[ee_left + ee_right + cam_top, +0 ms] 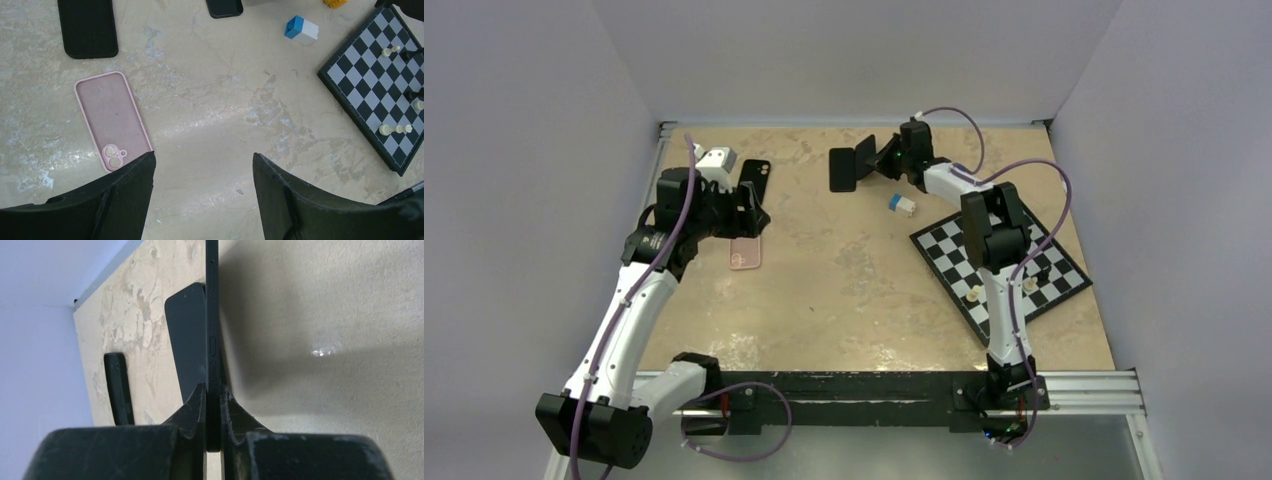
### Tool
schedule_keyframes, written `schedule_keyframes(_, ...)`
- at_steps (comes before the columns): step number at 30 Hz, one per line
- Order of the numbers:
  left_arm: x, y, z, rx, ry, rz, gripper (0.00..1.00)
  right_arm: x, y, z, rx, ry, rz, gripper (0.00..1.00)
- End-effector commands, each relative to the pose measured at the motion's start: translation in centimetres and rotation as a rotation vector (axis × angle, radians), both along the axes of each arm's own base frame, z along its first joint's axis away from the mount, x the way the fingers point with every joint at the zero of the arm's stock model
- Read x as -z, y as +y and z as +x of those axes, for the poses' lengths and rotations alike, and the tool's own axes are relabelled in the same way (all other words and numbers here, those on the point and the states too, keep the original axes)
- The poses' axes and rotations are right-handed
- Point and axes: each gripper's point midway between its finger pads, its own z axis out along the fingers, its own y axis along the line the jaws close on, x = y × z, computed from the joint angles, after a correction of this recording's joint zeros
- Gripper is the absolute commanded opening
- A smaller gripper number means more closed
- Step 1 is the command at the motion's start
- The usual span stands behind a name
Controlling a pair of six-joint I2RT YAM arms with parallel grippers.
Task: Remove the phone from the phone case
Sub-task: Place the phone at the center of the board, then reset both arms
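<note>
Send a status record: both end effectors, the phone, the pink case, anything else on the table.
left end effector: open, empty, above the table beside the pink case
right end effector: shut on the phone, gripped edge-on
pink case: flat, empty, inside facing up
black flat item: beyond the pink case; case or phone unclear
other: chessboard with pieces, blue-and-white block

phone point(212, 315) top cut by frame edge; chessboard point(360, 95) partly cropped
</note>
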Motion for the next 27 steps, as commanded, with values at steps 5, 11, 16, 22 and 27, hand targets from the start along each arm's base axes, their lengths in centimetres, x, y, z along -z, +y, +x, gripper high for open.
schedule_keyframes(5, -1.0, -0.7, 0.3, 0.024, -0.039, -0.037, 0.75, -2.3, 0.3, 0.1, -0.020, -0.021, 0.095, 0.21)
schedule_keyframes(11, -0.7, -0.7, 0.3, 0.026, -0.035, -0.034, 0.75, -3.7, 0.1, -0.5, -0.050, -0.044, 0.064, 0.44)
schedule_keyframes(16, -0.4, -0.6, 0.4, 0.024, -0.030, -0.027, 0.75, -5.5, -2.1, -0.5, -0.038, -0.043, -0.117, 0.62)
schedule_keyframes(22, -0.1, -0.6, 0.6, 0.023, -0.024, -0.022, 0.75, -8.5, -5.0, -3.9, -0.080, -0.063, -0.324, 0.73)
schedule_keyframes(27, -0.2, -0.8, 0.6, 0.033, -0.036, -0.030, 0.75, -11.6, -6.2, -10.5, -0.163, -0.152, -0.397, 0.74)
